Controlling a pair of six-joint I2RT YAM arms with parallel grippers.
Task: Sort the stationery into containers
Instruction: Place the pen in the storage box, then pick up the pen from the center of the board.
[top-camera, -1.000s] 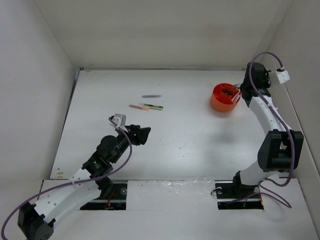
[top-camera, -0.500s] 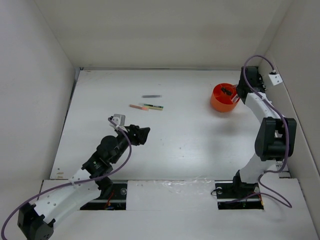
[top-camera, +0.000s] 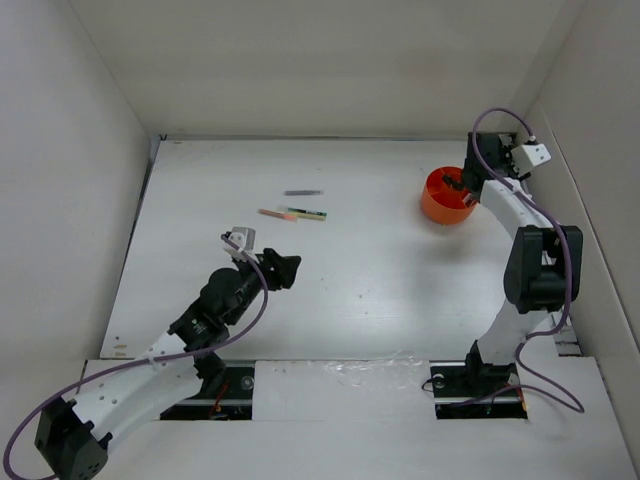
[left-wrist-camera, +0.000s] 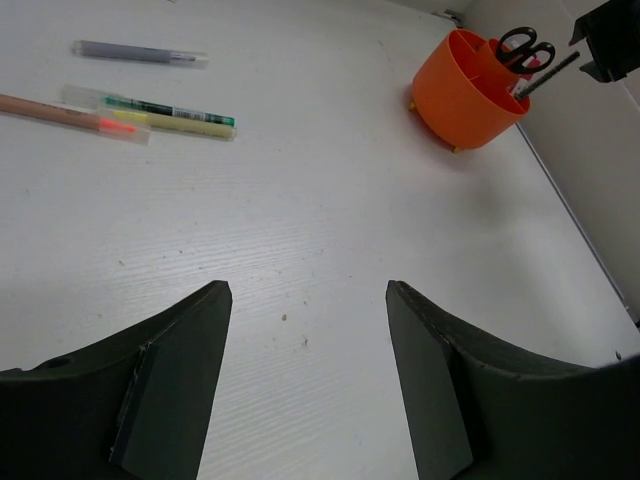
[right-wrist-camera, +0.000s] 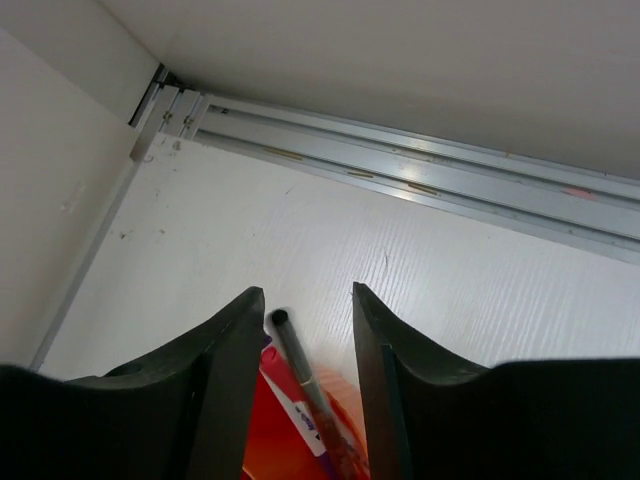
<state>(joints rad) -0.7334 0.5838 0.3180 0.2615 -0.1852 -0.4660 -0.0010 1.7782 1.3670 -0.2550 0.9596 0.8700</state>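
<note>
From above, we see the organiser (top-camera: 445, 203) close to the table's (top-camera: 380, 260) right edge, the right gripper (top-camera: 462, 184) at its rim. The marker (top-camera: 307, 213), pink pen (top-camera: 269, 213) and grey stick (top-camera: 302, 192) lie together left of centre, with bare table between them and the left gripper (top-camera: 288, 268). Left wrist: jaws spread, empty. Right wrist: jaws spread, a pen (right-wrist-camera: 300, 370) standing loose between them in the organiser, with the back rail (right-wrist-camera: 400, 180) close ahead.

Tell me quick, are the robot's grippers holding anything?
Left gripper: open, empty.
Right gripper: open around a pen, not squeezing it.
</note>
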